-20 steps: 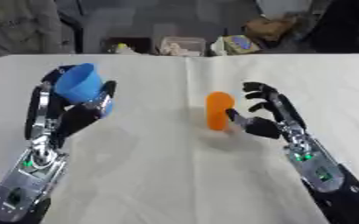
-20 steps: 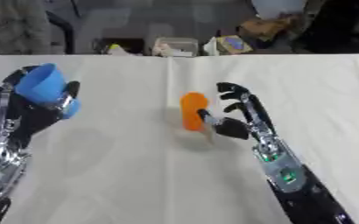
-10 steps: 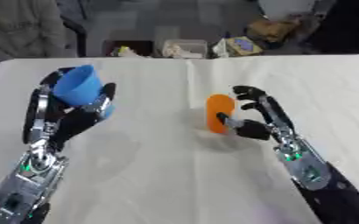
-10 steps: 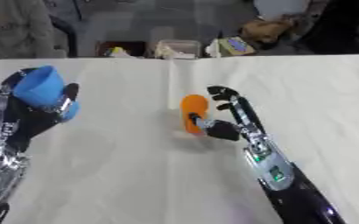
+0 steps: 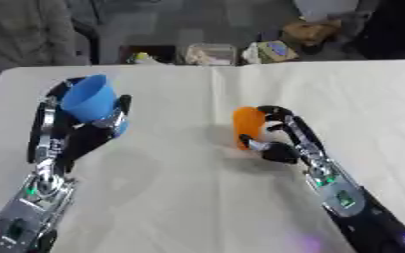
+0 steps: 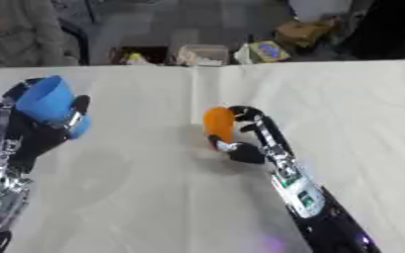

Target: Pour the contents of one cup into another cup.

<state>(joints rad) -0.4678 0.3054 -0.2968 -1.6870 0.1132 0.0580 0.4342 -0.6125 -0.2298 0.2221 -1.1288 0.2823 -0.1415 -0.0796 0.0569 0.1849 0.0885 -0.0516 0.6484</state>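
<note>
An orange cup (image 5: 247, 127) stands upright near the middle of the cream-covered tabletop (image 5: 180, 197), just to the right of a crease that runs down the cloth. The right hand (image 5: 282, 141) sits directly on the cup's right side, its arm coming in from the lower right corner. The hand's fingers (image 5: 275, 112) curve over the cup's upper right edge and its thumb (image 5: 256, 147) reaches in low against the cup's base, so the hand wraps the cup from the side; the picture is soft there, and it looks as if the fingers touch the cup wall, though the contact cannot be seen for certain. The cup's left face is bare and turned away from the hand. Well apart, toward the left edge of the tabletop, the left hand (image 5: 81, 129) is raised above the cloth with a blue cup (image 5: 90, 98) held in it. That cup sits between the curled fingers and thumb, its open rim tilted up and a little to the left, and its lower part is hidden behind the hand. The blue cup is higher than the orange one and casts a faint shadow on the cloth below it. Beyond the far edge of the tabletop lie some boxes and packets (image 5: 279, 48) on a dark floor.
</note>
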